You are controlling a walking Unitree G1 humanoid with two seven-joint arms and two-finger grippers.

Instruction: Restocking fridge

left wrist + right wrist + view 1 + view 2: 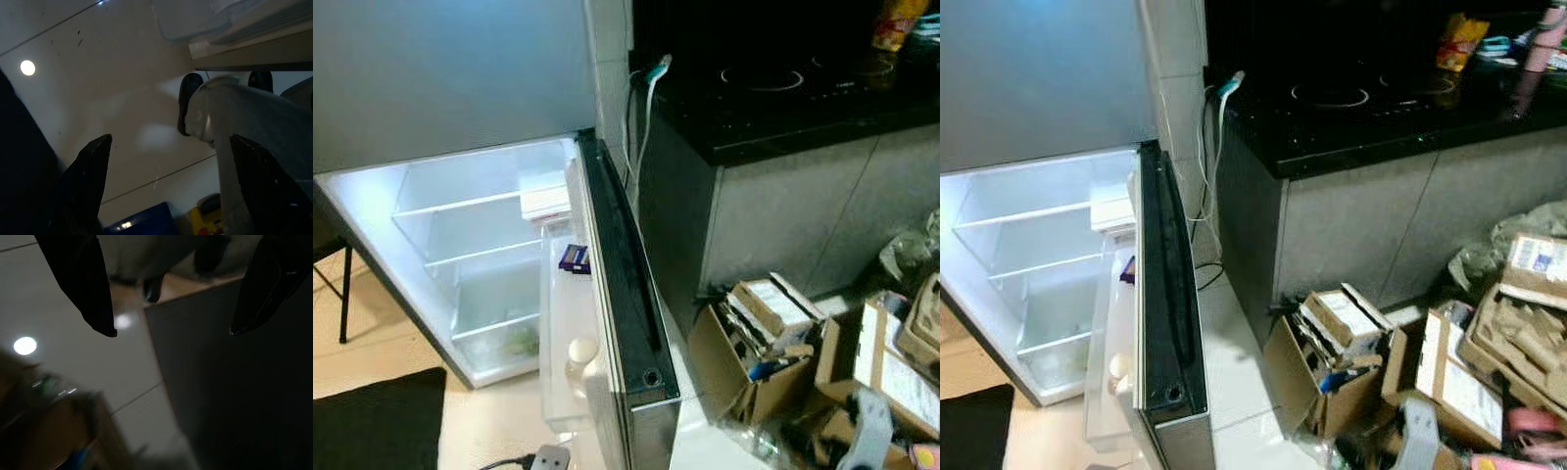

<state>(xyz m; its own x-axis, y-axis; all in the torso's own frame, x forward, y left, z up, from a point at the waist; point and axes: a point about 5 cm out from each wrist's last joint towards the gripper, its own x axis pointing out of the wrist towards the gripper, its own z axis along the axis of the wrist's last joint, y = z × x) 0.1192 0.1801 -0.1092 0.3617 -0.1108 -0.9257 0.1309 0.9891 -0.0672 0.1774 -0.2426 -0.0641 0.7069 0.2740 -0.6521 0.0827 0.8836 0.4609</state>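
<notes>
The fridge [480, 255] stands open, its door [622, 294] swung out toward the robot. The shelves [470, 201] inside are almost bare. A small blue box [574, 258] and a white bottle [579, 357] sit in the door rack. Food boxes [1342, 333] lie on the floor by the black worktop [1381, 108]. The left tool [171, 161] and right tool [171, 318] both hang open, holding nothing, over the floor. A good next move is to pick one box and keep clear of the door edge.

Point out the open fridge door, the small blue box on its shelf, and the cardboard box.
fridge door [625, 284], left eye view, dark top edge.
blue box [574, 258], left eye view, its face.
cardboard box [1298, 377], right eye view, side wall.
</notes>
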